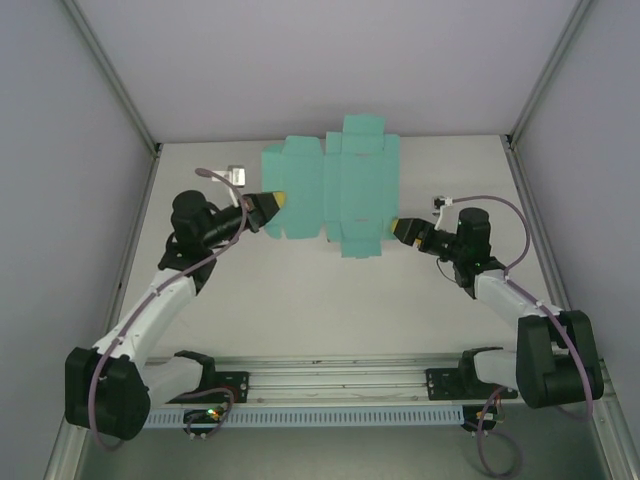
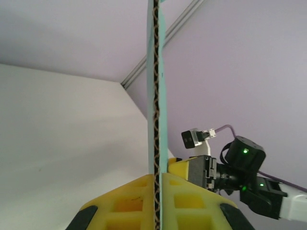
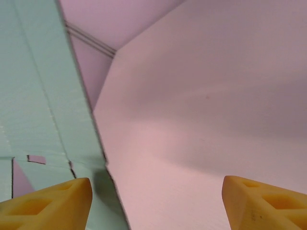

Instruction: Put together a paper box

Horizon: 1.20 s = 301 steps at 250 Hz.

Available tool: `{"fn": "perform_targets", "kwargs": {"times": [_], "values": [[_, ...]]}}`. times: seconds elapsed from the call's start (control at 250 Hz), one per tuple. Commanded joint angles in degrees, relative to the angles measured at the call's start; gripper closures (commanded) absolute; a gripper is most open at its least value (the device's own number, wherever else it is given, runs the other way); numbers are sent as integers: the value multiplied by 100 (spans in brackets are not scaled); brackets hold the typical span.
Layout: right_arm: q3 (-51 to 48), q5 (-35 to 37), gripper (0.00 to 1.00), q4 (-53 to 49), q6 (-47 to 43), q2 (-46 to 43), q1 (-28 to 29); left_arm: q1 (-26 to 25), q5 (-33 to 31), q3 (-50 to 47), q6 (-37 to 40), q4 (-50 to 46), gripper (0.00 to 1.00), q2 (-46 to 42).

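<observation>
- From the top camera, the paper box [image 1: 335,190] is an unfolded teal die-cut sheet with flaps, spread out between the two arms towards the far side of the table [image 1: 330,310].
- The left gripper [image 1: 270,206] is clamped on the sheet's left edge. The right gripper [image 1: 403,229] sits just beside the sheet's near right corner with its fingers spread, gripping nothing.
- The step in hand, as I judge it, is getting a second hold on the right side so a panel can be folded along its crease.
- To do it well, I would hold the left grip firm and level. I would slide the right fingers over a flap edge, not over a crease, and close gently so the thin card does not buckle.
- The left wrist camera adds what the top view cannot: the paper box [image 2: 158,96] is seen edge-on, pinched flat between the yellow fingers [image 2: 129,196].
- The right wrist camera shows the wide gap of the right gripper [image 3: 157,184], with the paper box [image 3: 33,96] off to its left and not yet between the fingers.
</observation>
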Motion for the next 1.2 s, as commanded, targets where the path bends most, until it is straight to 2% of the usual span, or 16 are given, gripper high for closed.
{"fn": "perform_targets", "kwargs": {"times": [0.0, 0.1, 0.208, 0.363, 0.483, 0.519, 0.535, 0.555, 0.575, 0.599, 0.615, 0.747, 0.847, 1.01, 1.118, 1.198], "values": [[98, -694, 29, 892, 378, 5, -14, 31, 231, -115, -271, 341, 100, -161], [129, -853, 31, 1344, 631, 79, -11, 31, 202, -188, -290, 396, 100, -243], [254, -1090, 42, 1457, 768, 181, -15, 30, 177, -200, -247, 344, 100, -286], [269, -1178, 67, 1756, 812, 221, -6, 26, 134, -246, -193, 342, 100, -291], [327, -1174, 100, 1598, 591, 210, 2, 39, 44, -343, -153, 323, 100, -304], [356, -1130, 100, 1353, 425, 181, 18, 44, -45, -369, -76, 182, 100, -338], [388, -1105, 100, 1188, 309, 169, 27, 55, -122, -368, -21, 56, 91, -363], [432, -1068, 100, 926, 129, 144, 54, 65, -247, -362, 77, -169, 73, -402], [495, -995, 100, 611, -88, 110, 82, 73, -380, -352, 209, -474, 46, -461], [583, -850, 100, 148, -395, 66, 147, 73, -713, -331, 405, -908, 6, -534], [660, -705, 100, -216, -626, 41, 211, 74, -955, -312, 553, -1225, 0, -591], [1303, 1201, 100, -2678, -2550, 162, 1067, 47, -3381, -259, 1168, -3428, 0, -902], [1561, 1696, 100, -3162, -3021, 679, 1420, 57, -4104, -218, 1297, -4280, 0, -941], [2135, 2787, 100, -3762, -3576, 1375, 1826, 53, -3983, -249, 1371, -4514, 0, -918], [2510, 4282, 100, -3991, -4402, 1634, 2392, 43, -3477, -327, 1349, -4127, 0, -829], [2441, 5475, 100, -3560, -5459, 1787, 2883, 27, -3002, -391, 1275, -3622, 0, -654]]}}
